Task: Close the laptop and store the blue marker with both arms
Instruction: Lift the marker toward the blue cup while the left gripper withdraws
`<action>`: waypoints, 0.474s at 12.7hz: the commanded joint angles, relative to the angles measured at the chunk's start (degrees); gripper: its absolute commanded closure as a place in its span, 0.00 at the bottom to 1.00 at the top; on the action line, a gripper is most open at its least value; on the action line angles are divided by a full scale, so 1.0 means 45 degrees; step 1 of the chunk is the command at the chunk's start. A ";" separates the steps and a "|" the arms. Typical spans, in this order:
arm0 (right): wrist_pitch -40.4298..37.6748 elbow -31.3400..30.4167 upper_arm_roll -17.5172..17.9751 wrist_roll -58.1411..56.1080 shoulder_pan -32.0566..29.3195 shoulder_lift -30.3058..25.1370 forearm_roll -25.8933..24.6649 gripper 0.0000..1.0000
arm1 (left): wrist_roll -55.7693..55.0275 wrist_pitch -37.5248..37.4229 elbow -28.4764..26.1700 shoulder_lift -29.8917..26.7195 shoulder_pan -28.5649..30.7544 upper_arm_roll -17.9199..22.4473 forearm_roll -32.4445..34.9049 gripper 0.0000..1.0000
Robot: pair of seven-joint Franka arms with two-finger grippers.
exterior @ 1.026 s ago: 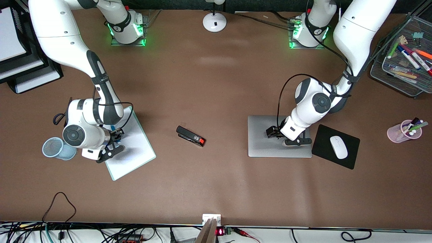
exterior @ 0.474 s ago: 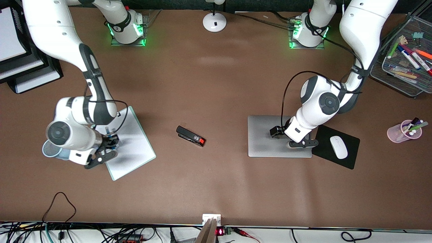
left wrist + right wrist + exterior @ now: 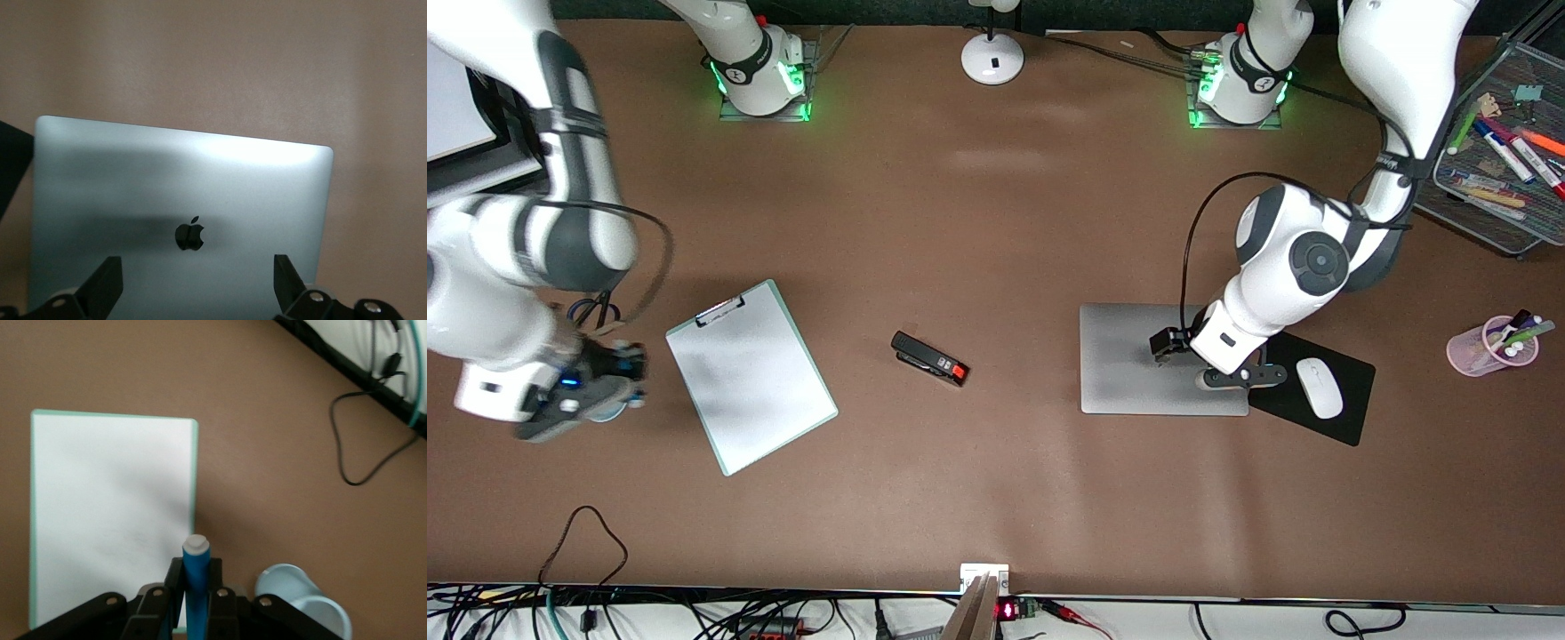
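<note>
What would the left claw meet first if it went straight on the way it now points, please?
Probably the closed laptop: the open left claw points down at its silver lid, with nothing visible between them.

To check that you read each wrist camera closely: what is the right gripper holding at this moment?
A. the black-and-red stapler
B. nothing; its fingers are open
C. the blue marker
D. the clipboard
C: in the right wrist view the right gripper is shut on the blue marker, whose white end points out above the clipboard and beside the pale blue cup.
</note>
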 commanded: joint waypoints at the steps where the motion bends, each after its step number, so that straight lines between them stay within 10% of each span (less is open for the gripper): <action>1: -0.0063 0.0284 0.0153 -0.2290 -0.0933 -0.0163 0.1221 1.00 | -0.0034 -0.1081 0.0209 -0.0817 0.0051 0.0034 0.0000 0.00; 6: -0.0063 0.0733 0.0193 -0.8671 -0.2224 -0.0337 0.4481 1.00 | 0.0025 -0.2448 0.0209 -0.2281 0.0402 0.0015 0.0000 0.00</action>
